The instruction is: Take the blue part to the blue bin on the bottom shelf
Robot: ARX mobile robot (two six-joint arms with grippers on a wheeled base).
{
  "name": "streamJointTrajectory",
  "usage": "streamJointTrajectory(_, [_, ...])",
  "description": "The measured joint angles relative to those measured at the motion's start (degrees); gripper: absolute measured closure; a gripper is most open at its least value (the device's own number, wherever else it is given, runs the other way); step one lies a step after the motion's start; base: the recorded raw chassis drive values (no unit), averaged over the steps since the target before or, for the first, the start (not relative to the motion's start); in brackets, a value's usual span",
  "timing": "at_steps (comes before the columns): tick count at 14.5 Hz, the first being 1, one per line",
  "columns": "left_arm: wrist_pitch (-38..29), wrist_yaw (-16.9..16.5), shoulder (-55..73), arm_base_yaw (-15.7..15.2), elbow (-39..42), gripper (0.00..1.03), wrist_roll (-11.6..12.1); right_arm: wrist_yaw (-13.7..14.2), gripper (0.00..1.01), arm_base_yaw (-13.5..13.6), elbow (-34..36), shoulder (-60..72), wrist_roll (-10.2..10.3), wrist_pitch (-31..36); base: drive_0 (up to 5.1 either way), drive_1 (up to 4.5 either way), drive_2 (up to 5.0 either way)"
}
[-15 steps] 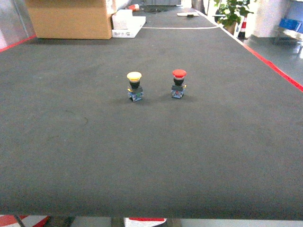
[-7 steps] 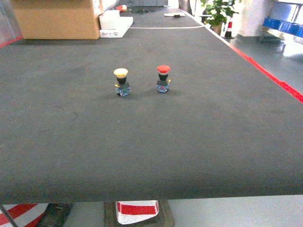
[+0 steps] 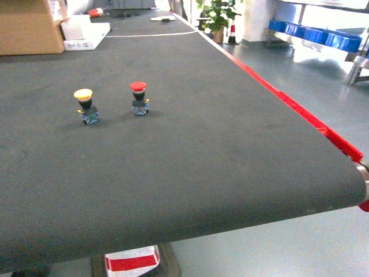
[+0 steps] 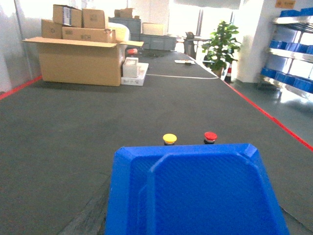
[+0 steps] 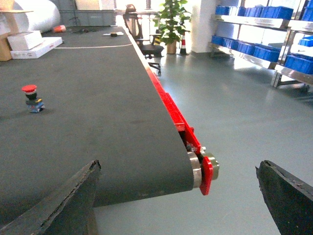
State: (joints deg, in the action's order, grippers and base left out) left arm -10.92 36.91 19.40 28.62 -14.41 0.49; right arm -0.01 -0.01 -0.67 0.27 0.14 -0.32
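Worktop: a long dark belt-like worktop [image 3: 202,150] with a red strip [image 3: 300,112] along its right edge and a roller at its near right corner.
Blue part: a bright blue plastic piece [image 4: 195,196] with a raised rim fills the bottom of the left wrist view, close under the camera and in front of the two buttons; I take it for the task's part, though only one face shows.
Left jaws: largely behind that blue piece, so I cannot tell how far they are spread, but most likely gripping it.
Right gripper [image 5: 178,165]: jaws spread wide, one dark finger at each lower corner of the right wrist view, nothing between them; they hang over the end of the worktop and the grey floor.
Blue bins [image 5: 298,61]: rows of them sit on steel shelves [image 5: 254,58] across the floor to the right, well apart from the worktop.
Buttons: a yellow push button [image 3: 84,105] and a red push button [image 3: 139,98] stand upright side by side on the worktop, near each other but not touching.
Far end: an open cardboard box [image 4: 80,61], white boxes [image 4: 134,71] beside it, and a potted plant [image 4: 222,46].
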Motion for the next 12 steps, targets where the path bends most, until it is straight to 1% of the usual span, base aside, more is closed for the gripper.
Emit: streamJointTrajectory(12, [0.02,0.0,0.0,0.02,0.0,0.59,0.0,0.02,0.03,0.0,0.0,0.0,0.0,0.0,-1.6,-1.59,-1.6])
